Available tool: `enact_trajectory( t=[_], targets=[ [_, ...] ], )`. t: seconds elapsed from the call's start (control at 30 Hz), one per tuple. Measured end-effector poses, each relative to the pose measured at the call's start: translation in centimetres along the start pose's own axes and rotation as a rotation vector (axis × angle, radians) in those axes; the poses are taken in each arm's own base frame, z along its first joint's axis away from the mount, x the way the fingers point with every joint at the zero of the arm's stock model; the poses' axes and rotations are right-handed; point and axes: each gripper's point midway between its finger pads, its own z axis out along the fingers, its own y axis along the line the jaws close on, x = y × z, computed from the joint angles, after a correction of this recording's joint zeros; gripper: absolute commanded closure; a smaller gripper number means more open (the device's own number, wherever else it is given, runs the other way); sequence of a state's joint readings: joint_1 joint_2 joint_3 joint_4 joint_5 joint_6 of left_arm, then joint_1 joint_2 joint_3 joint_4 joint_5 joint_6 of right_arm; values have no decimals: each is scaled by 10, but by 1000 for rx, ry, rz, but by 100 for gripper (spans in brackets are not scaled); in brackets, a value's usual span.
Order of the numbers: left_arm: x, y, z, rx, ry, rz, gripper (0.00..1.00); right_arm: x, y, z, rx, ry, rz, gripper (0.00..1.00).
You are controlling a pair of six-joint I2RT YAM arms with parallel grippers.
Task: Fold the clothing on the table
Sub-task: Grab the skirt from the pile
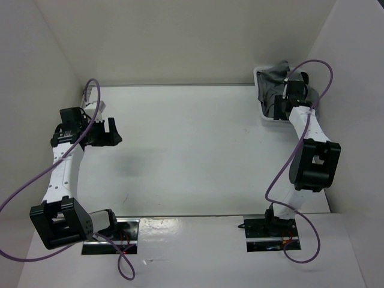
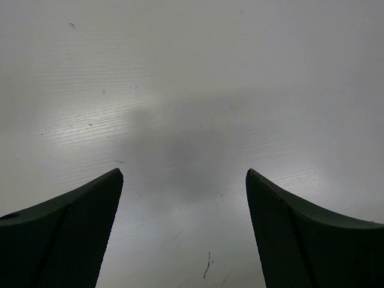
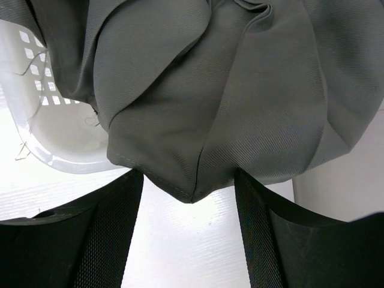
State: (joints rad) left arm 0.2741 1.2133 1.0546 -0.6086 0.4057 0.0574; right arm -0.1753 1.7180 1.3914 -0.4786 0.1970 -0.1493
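1. Grey skirt (image 3: 228,108) sat bunched in basket (image 3: 36,120), one corner hanging just ahead of R gripper (image 3: 188,180); jaws spread, nothing pinched.
2. L gripper (image 2: 183,174) was spread over worktop (image 2: 192,72).
3. No fold made; pull-out, spreading and folding all left.

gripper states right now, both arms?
Left gripper: open, empty, over the table.
Right gripper: open, fingers either side of a hanging corner of the grey skirt, not clamped.
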Motion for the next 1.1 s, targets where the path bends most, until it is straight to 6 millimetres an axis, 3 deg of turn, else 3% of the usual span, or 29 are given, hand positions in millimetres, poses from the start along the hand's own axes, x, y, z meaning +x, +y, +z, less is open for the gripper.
enact_trajectory(
  t=[0.33, 0.43, 0.73, 0.87, 0.9, 1.0, 1.1],
  targets=[
    [1, 0, 0, 0, 1, -1, 11, -7, -4, 0, 20, -15, 12, 32],
    [1, 0, 0, 0, 2, -1, 11, -13, -5, -1, 27, -29, 21, 37],
    [3, 0, 1, 1, 6, -3, 11, -20, -3, 7, 33, -33, 27, 57],
    [4, 0, 0, 1, 5, -1, 11, -17, 2, 12, 30, -20, 18, 73],
    [4, 0, 0, 1, 5, 3, 11, -18, 3, 14, 30, -19, 16, 84],
    [4, 0, 0, 1, 5, 15, 11, -21, 4, 15, 34, -22, 17, 100],
    [4, 0, 0, 1, 5, 16, 11, -26, 2, 14, 42, -32, 19, 100]
  ],
)
